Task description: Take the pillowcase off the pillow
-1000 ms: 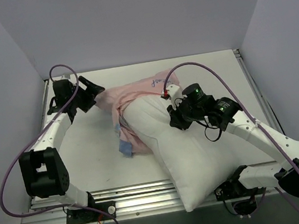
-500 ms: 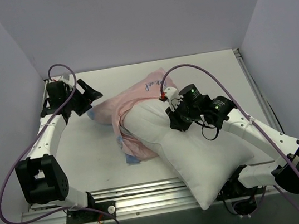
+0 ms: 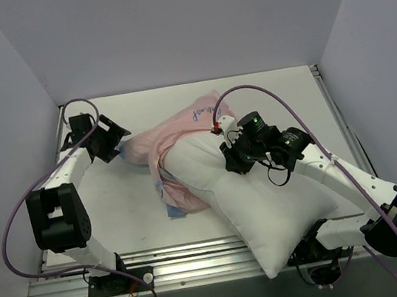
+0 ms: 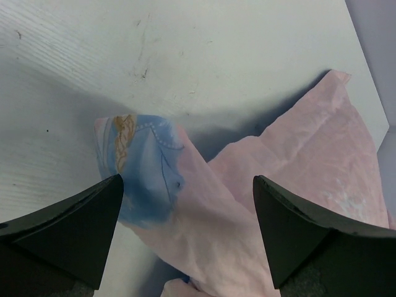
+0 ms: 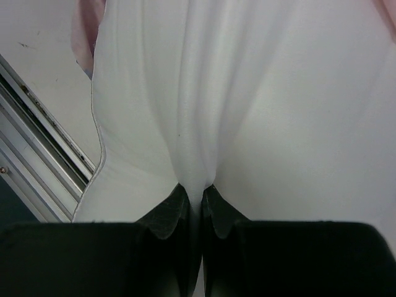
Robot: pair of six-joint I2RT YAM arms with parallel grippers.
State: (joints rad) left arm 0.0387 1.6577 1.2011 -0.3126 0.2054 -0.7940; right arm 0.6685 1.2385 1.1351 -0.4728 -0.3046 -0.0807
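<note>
The white pillow [image 3: 255, 200] lies diagonally, its near corner hanging over the table's front edge. Its far end is still inside the pillowcase [image 3: 160, 143], which is bunched pink side out. My right gripper [image 3: 233, 160] is shut on a pinched fold of the pillow [image 5: 204, 93], with the fold squeezed between the fingertips [image 5: 173, 207]. My left gripper [image 3: 119, 142] is open over the pillowcase's left corner. In the left wrist view that corner [image 4: 151, 179] shows a blue print and lies on the table between the spread fingers [image 4: 74, 229], held by neither.
The white table [image 3: 116, 198] is walled at the left, back and right. An aluminium rail [image 3: 163, 262] runs along the front edge and shows in the right wrist view [image 5: 43, 161]. Purple cables loop over both arms.
The right gripper has stayed almost still, keeping its hold on the pillow. The left gripper has shifted left and a little down beside the stretched pillowcase corner.
</note>
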